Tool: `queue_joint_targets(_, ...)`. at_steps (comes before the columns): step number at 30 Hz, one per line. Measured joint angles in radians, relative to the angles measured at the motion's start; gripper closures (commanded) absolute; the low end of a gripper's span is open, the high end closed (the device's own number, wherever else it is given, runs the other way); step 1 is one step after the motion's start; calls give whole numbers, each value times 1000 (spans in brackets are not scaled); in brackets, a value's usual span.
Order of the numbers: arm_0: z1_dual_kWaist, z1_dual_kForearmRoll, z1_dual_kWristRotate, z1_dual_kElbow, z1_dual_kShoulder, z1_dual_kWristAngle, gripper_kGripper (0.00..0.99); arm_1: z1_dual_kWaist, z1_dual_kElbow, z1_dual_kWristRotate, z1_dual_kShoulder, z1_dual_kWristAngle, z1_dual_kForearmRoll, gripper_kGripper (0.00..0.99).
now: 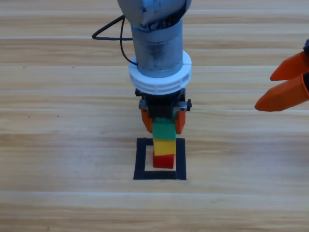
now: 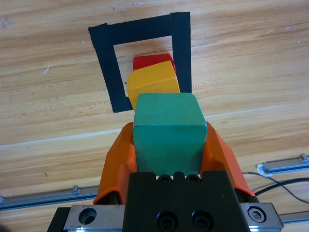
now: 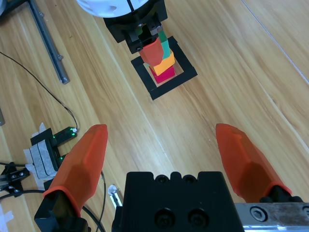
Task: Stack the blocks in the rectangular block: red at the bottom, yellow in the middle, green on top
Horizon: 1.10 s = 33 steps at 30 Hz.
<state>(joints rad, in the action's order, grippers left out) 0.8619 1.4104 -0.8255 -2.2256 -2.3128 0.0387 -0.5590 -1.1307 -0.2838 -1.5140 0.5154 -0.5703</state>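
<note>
1. Black tape square [image 1: 160, 175] nearest the bottom edge, wood showing in its hollow middle.
2. Red cube [image 1: 163, 161] inside the outline, lowest of the stack.
3. Yellow cube [image 1: 164, 147] on the red, turned a little askew.
4. Teal-green cube [image 1: 163, 129] topmost, touching the yellow, clamped between the orange jaws of the left gripper [image 1: 163, 123].
5. Grey left arm [image 1: 157, 43] above, toward 12 o'clock.
6. Right gripper [image 1: 287, 84] waiting at 3 o'clock, well apart, jaws wide.
</note>
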Motion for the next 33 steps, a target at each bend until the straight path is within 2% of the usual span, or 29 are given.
queue_joint_targets(10, 0, 0, 2, 0, -21, -6, 990, -10, 2, 0, 0, 1, 5, 0)
queue_joint_targets(19, 0, 0, 7, 0, -22, -8, 990, -76, 2, 0, -1, 1, 9, 0)
queue_joint_targets(20, 0, 0, 7, 0, -22, -9, 956, -79, 2, 0, -1, 1, 9, 0)
queue_joint_targets(21, 0, 0, 7, 0, -22, -9, 876, -82, 2, 0, -1, 1, 9, 0)
queue_joint_targets(23, 0, 0, 7, 0, -22, -11, 608, -87, 1, 0, -1, 1, 9, 0)
queue_joint_targets(24, 0, 0, 7, 0, -22, -11, 387, -89, 1, 0, -1, 1, 9, 0)
queue_joint_targets(25, 0, 0, 7, 0, -22, -11, 90, -92, 0, 0, -1, 1, 9, 0)
queue_joint_targets(26, 0, 0, 7, 0, -22, -11, 7, -99, -1, 0, -1, 1, 9, 0)
queue_joint_targets(33, 0, 0, 9, 33, -20, -18, 0, -119, -14, 0, -2, 1, 9, 0)
